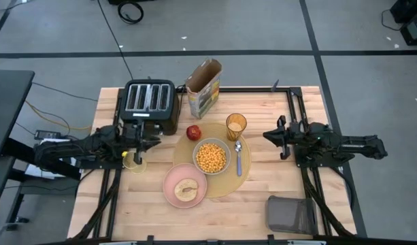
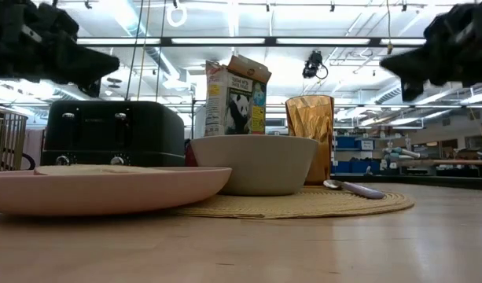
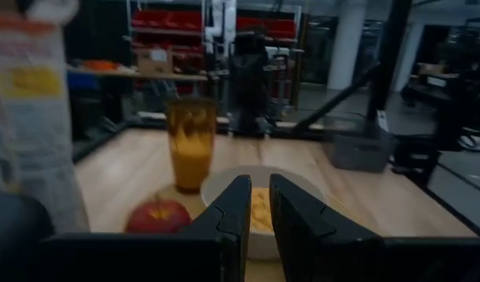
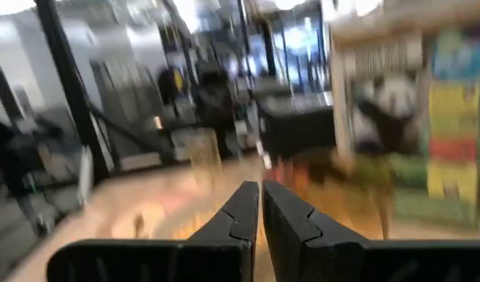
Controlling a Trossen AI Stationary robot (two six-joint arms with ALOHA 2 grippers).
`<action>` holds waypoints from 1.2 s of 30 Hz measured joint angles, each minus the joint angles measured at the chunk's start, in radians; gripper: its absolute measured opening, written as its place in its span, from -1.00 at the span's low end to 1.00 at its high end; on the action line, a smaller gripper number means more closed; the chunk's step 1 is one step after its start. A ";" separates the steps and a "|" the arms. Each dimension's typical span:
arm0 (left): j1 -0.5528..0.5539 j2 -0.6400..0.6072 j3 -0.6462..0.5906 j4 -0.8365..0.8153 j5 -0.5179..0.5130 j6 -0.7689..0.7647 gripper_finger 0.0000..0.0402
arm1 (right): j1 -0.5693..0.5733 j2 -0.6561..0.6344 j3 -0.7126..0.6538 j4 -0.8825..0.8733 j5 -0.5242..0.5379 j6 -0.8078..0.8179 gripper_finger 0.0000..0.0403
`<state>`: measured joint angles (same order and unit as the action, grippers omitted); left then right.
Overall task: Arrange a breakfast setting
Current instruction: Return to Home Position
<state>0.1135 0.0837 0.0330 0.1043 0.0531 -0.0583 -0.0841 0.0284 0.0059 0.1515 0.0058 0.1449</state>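
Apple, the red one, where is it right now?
In the high view the red apple sits at the placemat's edge, between the black toaster and the grey bowl, left of the amber tumbler.

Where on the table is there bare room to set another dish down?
Bare wood: right of the placemat, between the right hand and the grey plastic bin; also left of the pink plate, towards the table edge. Crowded from toaster to tumbler: cereal box, apple, and the left hand.

On the placemat [image 1: 223, 184] the bowl [image 1: 211, 156] lies behind the plate [image 1: 185, 185], left of the spoon [image 1: 239, 158].
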 joint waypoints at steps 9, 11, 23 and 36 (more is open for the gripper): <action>0.000 -0.007 -0.024 0.000 0.056 -0.003 -0.72 | 0.004 0.037 0.000 -0.132 -0.008 0.006 -0.85; 0.000 -0.007 -0.024 -0.013 0.057 0.001 -0.72 | 0.003 0.050 0.000 -0.130 0.021 -0.017 -0.85; 0.001 -0.006 -0.025 -0.046 0.021 0.044 -0.72 | 0.004 0.058 0.000 -0.123 0.045 -0.036 -0.85; 0.001 -0.006 -0.025 -0.047 0.020 0.044 -0.72 | 0.004 0.058 0.000 -0.123 0.045 -0.036 -0.85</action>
<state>0.1143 0.0780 0.0078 0.0573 0.0731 -0.0143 -0.0803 0.0860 0.0063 0.0280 0.0513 0.1093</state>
